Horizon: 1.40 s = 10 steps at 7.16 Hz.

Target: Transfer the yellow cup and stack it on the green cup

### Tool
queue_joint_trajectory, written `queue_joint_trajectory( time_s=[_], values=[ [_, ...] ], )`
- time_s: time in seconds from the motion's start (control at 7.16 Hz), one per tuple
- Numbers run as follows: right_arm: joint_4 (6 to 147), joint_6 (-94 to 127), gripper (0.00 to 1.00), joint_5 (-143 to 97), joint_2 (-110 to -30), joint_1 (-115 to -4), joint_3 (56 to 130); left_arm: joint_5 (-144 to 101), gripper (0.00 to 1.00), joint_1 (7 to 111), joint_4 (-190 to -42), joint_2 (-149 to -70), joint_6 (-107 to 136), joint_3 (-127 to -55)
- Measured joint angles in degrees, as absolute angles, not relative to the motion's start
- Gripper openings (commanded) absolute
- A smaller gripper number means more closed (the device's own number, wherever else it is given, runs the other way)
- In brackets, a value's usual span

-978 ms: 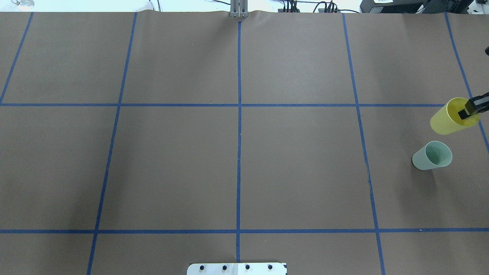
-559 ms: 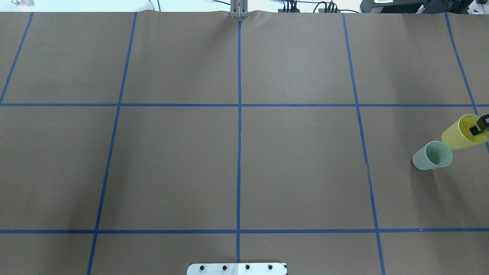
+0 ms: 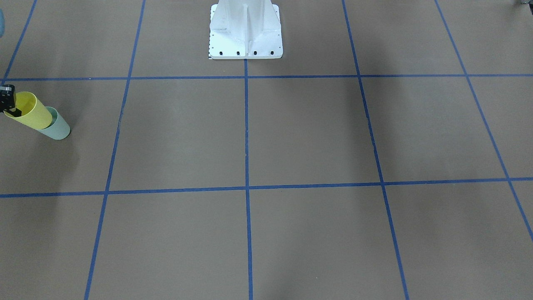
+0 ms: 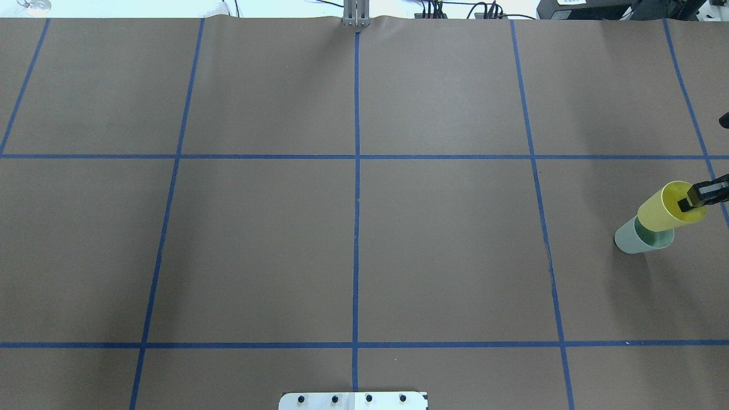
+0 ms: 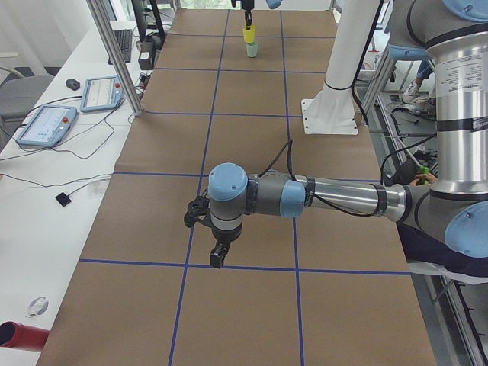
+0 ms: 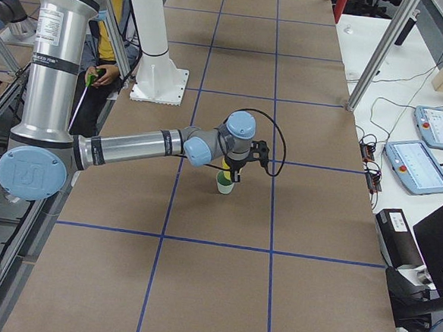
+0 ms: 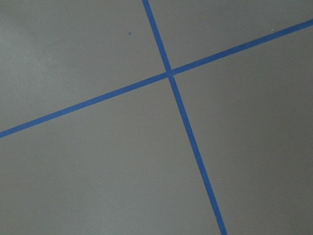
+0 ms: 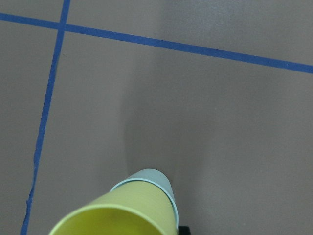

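Observation:
The yellow cup (image 4: 660,213) hangs at the far right of the table with its base in the mouth of the green cup (image 4: 629,239), which stands upright on the brown paper. My right gripper (image 4: 692,200) is shut on the yellow cup's rim, one finger inside it. In the front-facing view the yellow cup (image 3: 31,114) sits in the green cup (image 3: 58,129) at the left edge. The right wrist view shows the yellow cup (image 8: 117,215) over the green cup (image 8: 151,177). My left gripper (image 5: 217,255) hovers well above the table's other end; I cannot tell whether it is open.
The robot's white base plate (image 3: 245,41) stands at the table's middle rear. Blue tape lines (image 4: 356,171) divide the brown paper into squares. A bench with tablets (image 6: 423,161) and cables runs along one side of the table. A seated person (image 6: 99,74) is beside the base.
My right gripper has carried the yellow cup toward the robot and to the left, from beside the green cup to over it, and lowered its base into the green cup's mouth.

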<state>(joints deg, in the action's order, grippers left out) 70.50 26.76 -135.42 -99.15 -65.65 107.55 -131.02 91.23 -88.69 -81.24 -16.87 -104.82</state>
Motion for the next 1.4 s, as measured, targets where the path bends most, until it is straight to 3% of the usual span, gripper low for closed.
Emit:
queue_joint_trajectory(
  time_s=[0.7,0.84,0.98,1.4],
  values=[
    [62.1,29.0,0.0,-135.6,-103.1,-64.9,106.1,-131.2,1.0,91.2,-88.9,-80.8,-16.9,-105.3],
    [62.0,29.1,0.44,-135.5,-103.1,-64.8,106.2,-131.2,1.0,91.2,-89.0,-80.7,-16.9,-105.3],
    [62.0,29.1,0.99,-135.6,-103.0,-64.8,106.2,-131.2,1.0,91.2,-89.1,-80.6,-16.9,-105.3],
    [62.0,29.0,1.0,-135.4,-102.5,-64.6,106.3,-131.2,1.0,91.2,-89.1,-80.4,-16.9,-105.3]
  ],
)
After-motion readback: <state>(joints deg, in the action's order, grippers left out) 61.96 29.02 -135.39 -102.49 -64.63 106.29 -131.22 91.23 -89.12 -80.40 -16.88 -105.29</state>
